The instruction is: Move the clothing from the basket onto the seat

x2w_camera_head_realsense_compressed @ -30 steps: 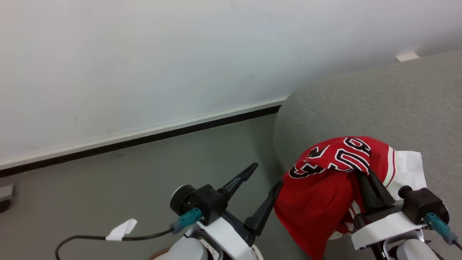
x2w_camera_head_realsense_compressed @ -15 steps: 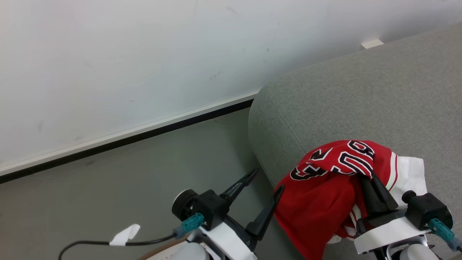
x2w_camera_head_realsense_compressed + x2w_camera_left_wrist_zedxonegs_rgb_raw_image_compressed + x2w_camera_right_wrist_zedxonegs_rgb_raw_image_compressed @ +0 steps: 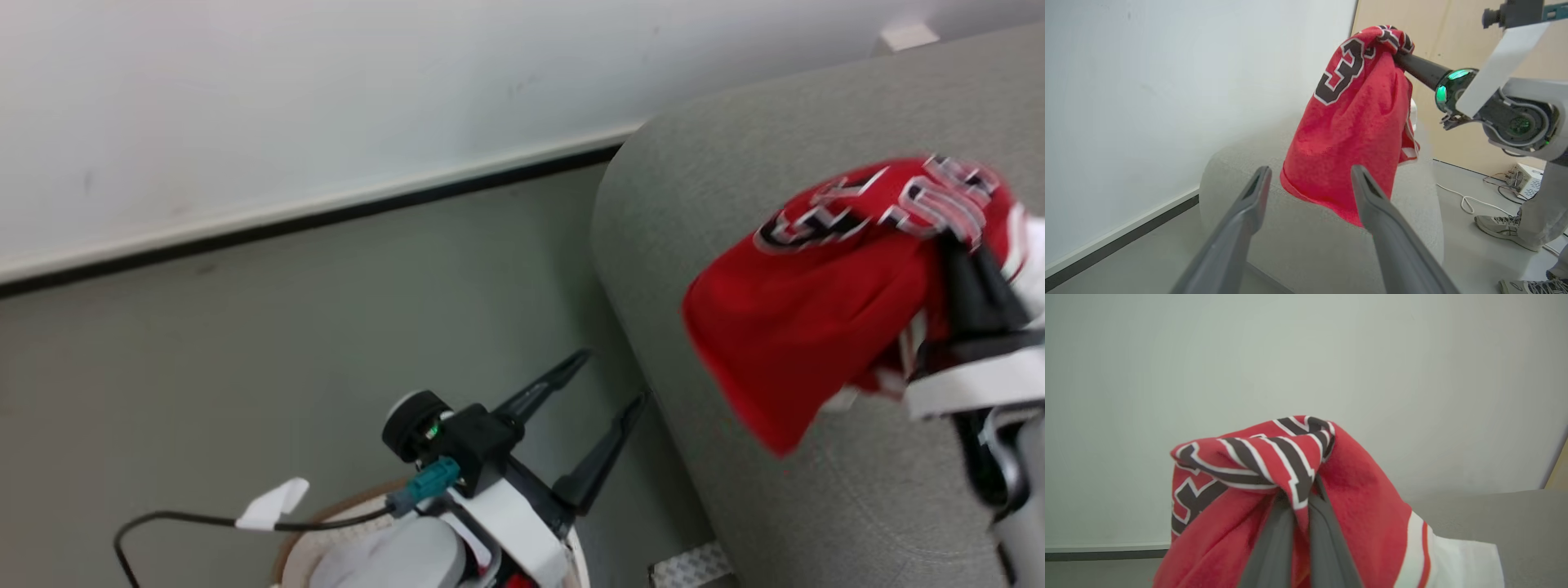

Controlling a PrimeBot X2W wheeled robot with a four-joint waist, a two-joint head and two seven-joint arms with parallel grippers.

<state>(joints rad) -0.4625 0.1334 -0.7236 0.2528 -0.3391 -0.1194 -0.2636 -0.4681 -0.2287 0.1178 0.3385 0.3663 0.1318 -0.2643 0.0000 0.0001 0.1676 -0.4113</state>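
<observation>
One jersey (image 3: 800, 327) — seemingly over seat (image 3: 816, 506) edge

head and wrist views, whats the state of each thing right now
right gripper, shut on the red jersey
left gripper, open, holding nothing
red jersey, bunched, hanging from the right gripper over the seat
seat, jersey not yet laid on it
basket, mostly hidden under the left arm

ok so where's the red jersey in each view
Head view: red jersey upper right, over the grey seat.
Left wrist view: jersey upper centre, seat below it.
Right wrist view: jersey bottom centre, seat lower right.
Shared landmark: the grey seat.
</observation>
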